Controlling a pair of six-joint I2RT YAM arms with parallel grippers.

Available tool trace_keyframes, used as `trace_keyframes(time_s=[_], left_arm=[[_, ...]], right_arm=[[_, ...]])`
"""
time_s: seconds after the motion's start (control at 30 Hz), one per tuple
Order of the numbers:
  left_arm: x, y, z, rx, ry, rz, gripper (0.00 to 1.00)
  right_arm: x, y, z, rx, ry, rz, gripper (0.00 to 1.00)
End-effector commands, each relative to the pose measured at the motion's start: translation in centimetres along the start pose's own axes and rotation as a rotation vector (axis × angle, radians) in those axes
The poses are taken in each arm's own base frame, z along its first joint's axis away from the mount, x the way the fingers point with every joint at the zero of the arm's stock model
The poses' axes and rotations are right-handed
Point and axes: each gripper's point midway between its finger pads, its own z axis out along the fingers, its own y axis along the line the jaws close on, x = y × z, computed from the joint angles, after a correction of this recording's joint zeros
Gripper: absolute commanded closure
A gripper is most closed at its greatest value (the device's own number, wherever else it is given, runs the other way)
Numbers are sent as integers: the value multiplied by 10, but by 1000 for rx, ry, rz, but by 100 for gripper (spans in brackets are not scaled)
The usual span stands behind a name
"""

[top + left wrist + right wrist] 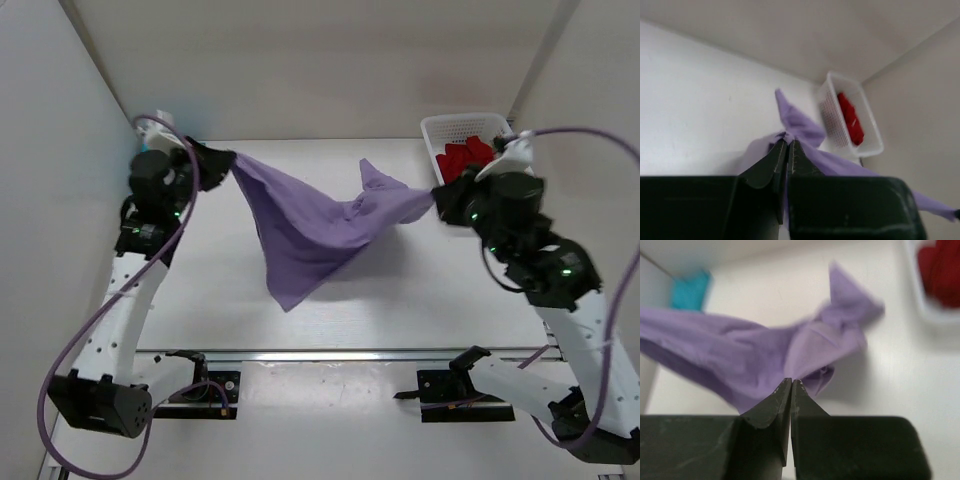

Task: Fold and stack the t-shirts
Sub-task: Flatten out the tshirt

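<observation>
Nearest the lens, the right gripper [791,382] is pinching one edge of the lavender t-shirt [310,225], its jaws pressed together with only thin cloth between them. The left gripper [786,142] is clamping the opposite edge, jaws narrow on the fabric. Between them the shirt is hanging over the table [420,300], its long axis running left to right. A loose corner is drooping toward the near side and a sleeve is poking toward the far side. The red t-shirt [465,155] is lying in the white basket [440,128] at far right, and the teal t-shirt [690,290] is sitting at far left. The arms appear to be spreading the lavender shirt ahead of folding. Laying it flat next is likely calling for even tension and a level, matched descent.
</observation>
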Motion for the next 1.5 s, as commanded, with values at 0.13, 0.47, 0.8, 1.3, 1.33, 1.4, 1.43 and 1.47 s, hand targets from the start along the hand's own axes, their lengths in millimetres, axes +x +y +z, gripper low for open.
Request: trace_keyframes(time_s=[0.13, 0.47, 0.8, 1.3, 1.33, 1.4, 1.43, 1.47], left_arm=[[-134, -51, -76, 100, -255, 26, 100], [-177, -59, -93, 40, -355, 17, 100], [-97, 9, -42, -56, -218, -28, 100], [-88, 72, 123, -117, -92, -184, 100], [-125, 43, 119, -56, -166, -171, 100], [-165, 16, 116, -7, -251, -145, 100], [-200, 12, 103, 4, -328, -136, 100], [-222, -1, 94, 46, -377, -128, 100]], right_arm=[[-179, 46, -76, -3, -325, -172, 100], [-259, 105, -172, 174, -672, -231, 100], [-129, 100, 26, -13, -236, -496, 100], [-261, -10, 211, -172, -356, -120, 100], [-293, 6, 182, -243, -459, -111, 100], [-333, 9, 153, -268, -593, -124, 100], [-353, 22, 128, -300, -680, -151, 100], [-373, 21, 97, -299, -769, -178, 100]])
